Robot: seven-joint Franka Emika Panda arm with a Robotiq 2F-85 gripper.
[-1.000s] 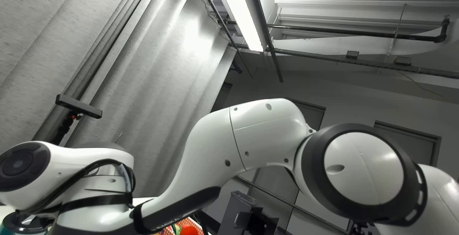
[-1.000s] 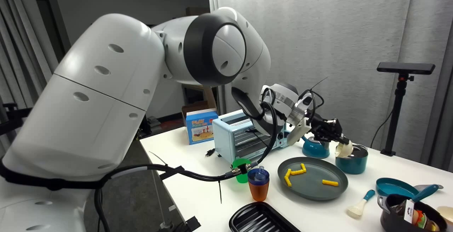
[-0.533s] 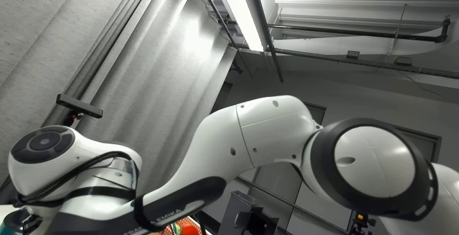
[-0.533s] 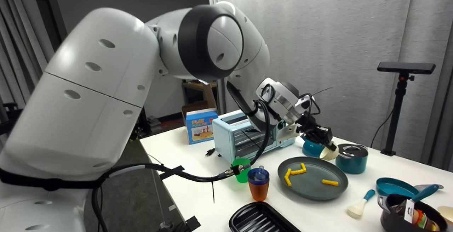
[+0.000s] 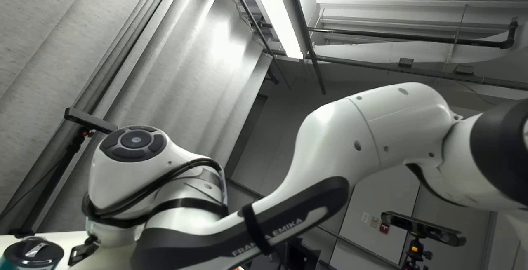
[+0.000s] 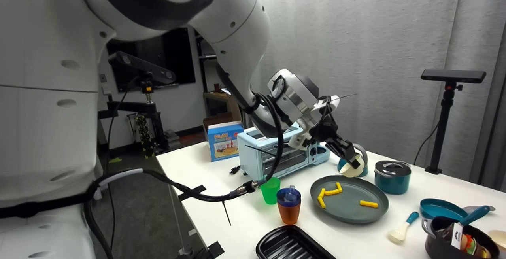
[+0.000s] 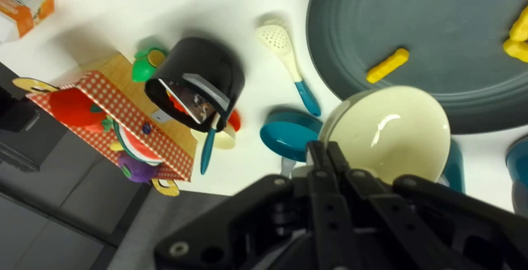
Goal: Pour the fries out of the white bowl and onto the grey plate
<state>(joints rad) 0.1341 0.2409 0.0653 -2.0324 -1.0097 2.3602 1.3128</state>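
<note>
You had tool (image 7: 326, 150) clenched on white bowl (image 7: 402, 134), jaws nearly together, thin rim pinched between them. Bowl hung tilted in air by far edge of grey plate (image 6: 348, 209), inside looking bare. Bowl was probably light and stiff; glossy wall likely slick, so rim made your safer hold, though one-sided pinch could have let it swivel. Yellow fries (image 6: 369, 203) lay on plate in exterior view: several bunched left, one apart at right. Pour seemed complete.

Wrist view looks down; both exterior views share arm (image 5: 326, 146)
</note>
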